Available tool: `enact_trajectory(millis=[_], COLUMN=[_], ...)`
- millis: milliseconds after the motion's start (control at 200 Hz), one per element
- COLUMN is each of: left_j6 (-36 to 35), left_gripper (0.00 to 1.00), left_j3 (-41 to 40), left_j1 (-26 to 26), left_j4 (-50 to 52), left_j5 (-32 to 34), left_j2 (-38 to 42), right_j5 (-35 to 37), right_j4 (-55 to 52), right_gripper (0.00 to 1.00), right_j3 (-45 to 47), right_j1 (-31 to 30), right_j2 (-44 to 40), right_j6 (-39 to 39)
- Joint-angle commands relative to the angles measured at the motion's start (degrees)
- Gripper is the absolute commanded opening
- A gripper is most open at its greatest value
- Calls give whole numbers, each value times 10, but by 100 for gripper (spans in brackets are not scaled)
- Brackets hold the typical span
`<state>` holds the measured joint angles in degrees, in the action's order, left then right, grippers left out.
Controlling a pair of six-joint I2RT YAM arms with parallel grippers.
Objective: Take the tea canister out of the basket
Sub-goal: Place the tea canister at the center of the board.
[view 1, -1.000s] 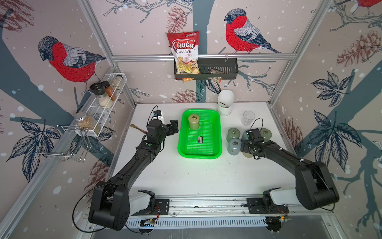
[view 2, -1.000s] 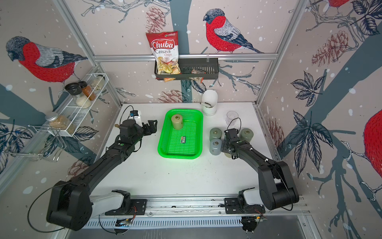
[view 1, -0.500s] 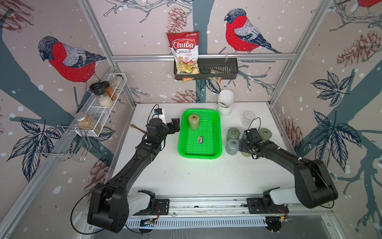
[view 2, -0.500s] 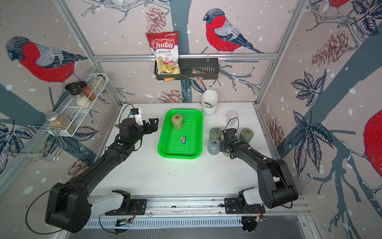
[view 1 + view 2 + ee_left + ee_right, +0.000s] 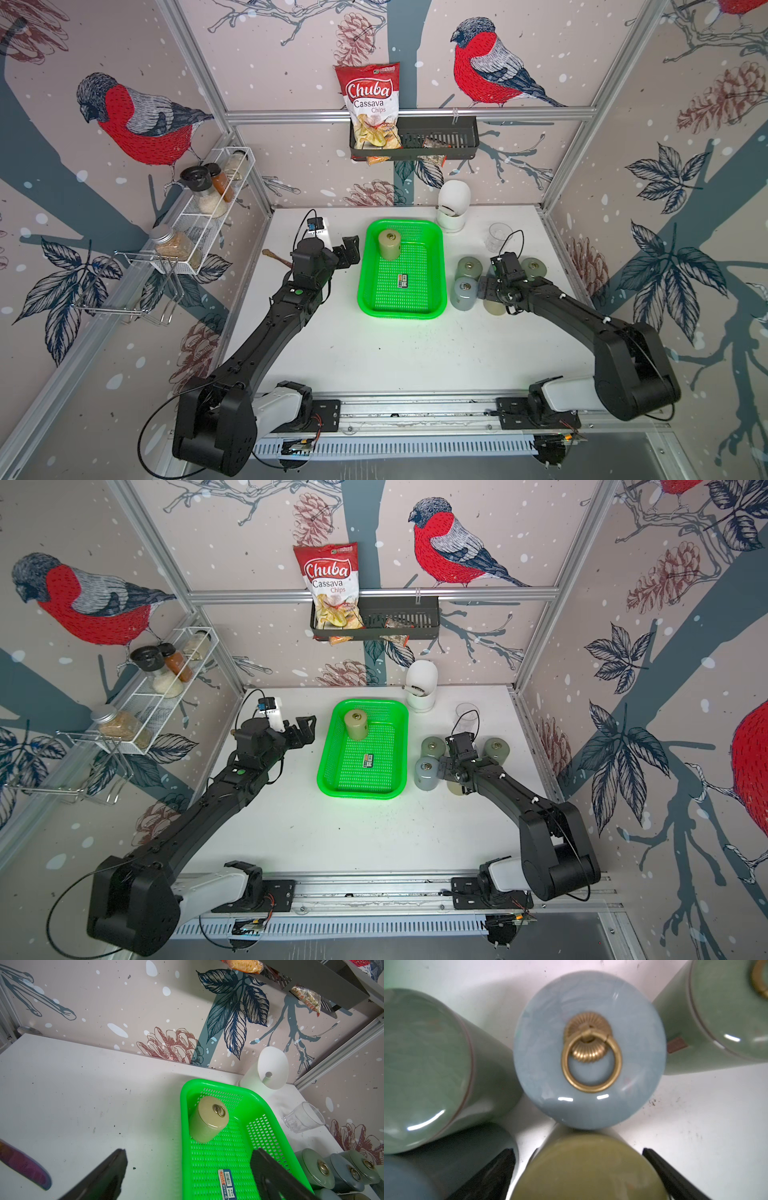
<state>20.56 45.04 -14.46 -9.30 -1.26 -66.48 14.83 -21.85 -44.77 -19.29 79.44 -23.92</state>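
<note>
The green basket (image 5: 363, 286) (image 5: 324, 766) (image 5: 184, 1126) lies mid-table. An olive tea canister (image 5: 389, 244) (image 5: 355, 725) (image 5: 207, 1122) with a brass ring on its lid stands upright in its far left corner. My left gripper (image 5: 349, 249) (image 5: 305, 725) (image 5: 189, 1169) hovers open just left of that corner, nothing between its fingers. My right gripper (image 5: 492, 293) (image 5: 455, 775) (image 5: 581, 1167) is open right of the basket. Its fingers (image 5: 500, 1167) straddle a second olive canister (image 5: 493, 308) (image 5: 587, 1167) standing on the table.
Round the right gripper stand a blue-grey canister (image 5: 463, 293), two green ones (image 5: 467, 268) (image 5: 532, 268) and a light blue one (image 5: 589, 1049). A glass (image 5: 500, 235) and a white lidded pot (image 5: 453, 208) stand behind. A barcode sticker (image 5: 403, 280) lies in the basket, a comb (image 5: 22, 1165) at the left.
My right gripper has opened round the olive canister on the table. The left gripper has hardly moved.
</note>
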Motion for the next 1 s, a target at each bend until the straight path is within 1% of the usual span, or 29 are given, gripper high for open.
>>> enact_trajectory(millis=[0,405,455,585,790,876,996], left_j6=[-10,-8,-8,-7,-5,-5,-7], left_gripper=[97,97,97,97,97,97,97], left_j3=[8,14,14,14,13,11,8], left_j1=[-1,-1,-1,-1,-1,-1,-1], left_j4=[8,12,12,14,24,29,38], left_j5=[7,11,12,17,30,35,38], left_j2=[6,17,19,25,40,46,55], right_j5=[11,59,57,55,-19,-33,-63], right_j4=[-16,-116,-115,-79,-12,23,66], right_gripper=[100,100,100,100,100,100,100], right_j3=[-17,-123,-133,-155,-224,-258,-307], right_j1=[-5,-33,-44,-98,-173,-202,-220], right_j2=[-14,-74,-74,-71,6,49,121], right_j6=[6,21,29,61,122,161,198])
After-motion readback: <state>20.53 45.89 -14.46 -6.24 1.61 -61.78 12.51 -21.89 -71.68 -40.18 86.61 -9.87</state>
